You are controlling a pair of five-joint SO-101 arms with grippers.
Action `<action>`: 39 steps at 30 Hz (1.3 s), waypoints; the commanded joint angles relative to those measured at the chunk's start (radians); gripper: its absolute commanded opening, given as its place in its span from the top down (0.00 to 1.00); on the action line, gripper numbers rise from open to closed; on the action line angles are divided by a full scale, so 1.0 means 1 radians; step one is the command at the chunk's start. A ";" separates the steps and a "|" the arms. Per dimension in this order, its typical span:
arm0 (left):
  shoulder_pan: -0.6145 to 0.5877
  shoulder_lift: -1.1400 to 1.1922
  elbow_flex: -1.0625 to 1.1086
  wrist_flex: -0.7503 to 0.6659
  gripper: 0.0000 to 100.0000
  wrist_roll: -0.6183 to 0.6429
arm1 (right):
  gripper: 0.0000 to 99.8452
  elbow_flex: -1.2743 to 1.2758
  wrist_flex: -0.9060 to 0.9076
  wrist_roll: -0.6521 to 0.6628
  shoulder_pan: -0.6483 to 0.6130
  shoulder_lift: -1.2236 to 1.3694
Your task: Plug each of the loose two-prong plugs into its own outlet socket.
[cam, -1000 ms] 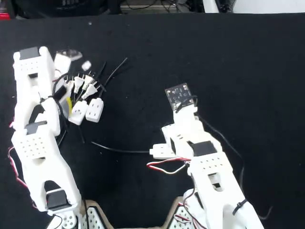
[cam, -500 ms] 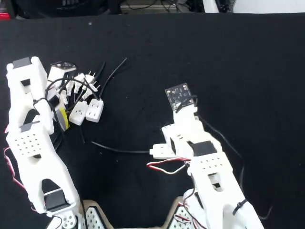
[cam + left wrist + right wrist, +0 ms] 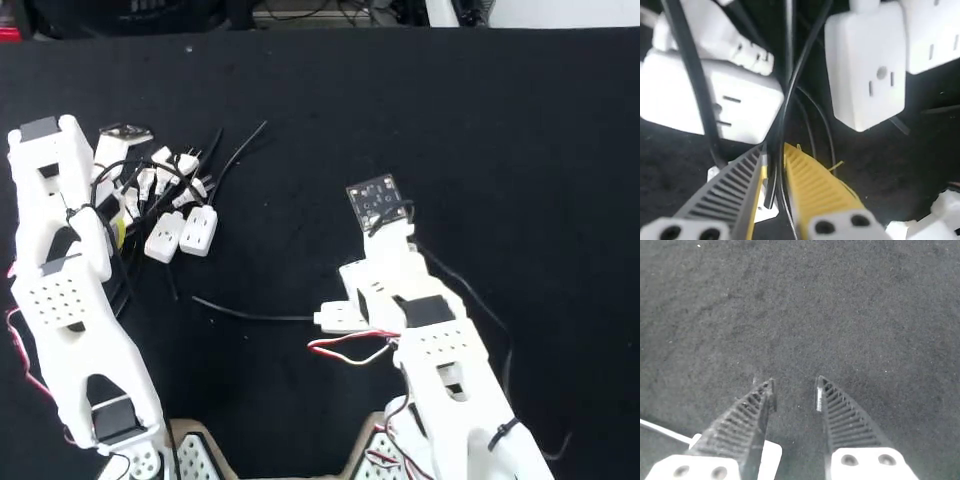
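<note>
Several white two-prong plugs (image 3: 178, 170) on black cables lie in a tangle at the left, beside two white outlet sockets (image 3: 184, 232). My left gripper (image 3: 120, 228) sits in this tangle. In the left wrist view its grey and yellow fingers (image 3: 775, 149) are shut on a black cable (image 3: 774, 175). White sockets (image 3: 867, 65) and a plug body (image 3: 735, 42) lie just ahead of them. My right gripper (image 3: 795, 385) stands open over bare black cloth, with nothing between its fingers. Its arm (image 3: 400, 290) is at the table's middle.
A loose black cable (image 3: 250, 313) runs across the cloth between the two arms. Another cable end (image 3: 240, 150) sticks out from the tangle toward the far side. Black cloth (image 3: 500, 130) covers the table on the right and at the back.
My left arm has swung to the left and the plugs and cables have shifted a little with it. The right arm has not moved.
</note>
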 commanded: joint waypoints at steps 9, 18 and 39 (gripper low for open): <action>0.074 -0.400 0.156 0.008 0.97 0.110 | 0.88 -0.013 -0.023 -0.006 0.026 -0.031; 0.328 -0.718 0.400 0.006 0.97 0.273 | 0.88 -0.016 -0.026 -0.014 0.066 -0.031; 0.957 -0.925 0.432 -0.216 0.97 0.575 | 0.88 -0.030 -0.068 -0.149 0.250 -0.031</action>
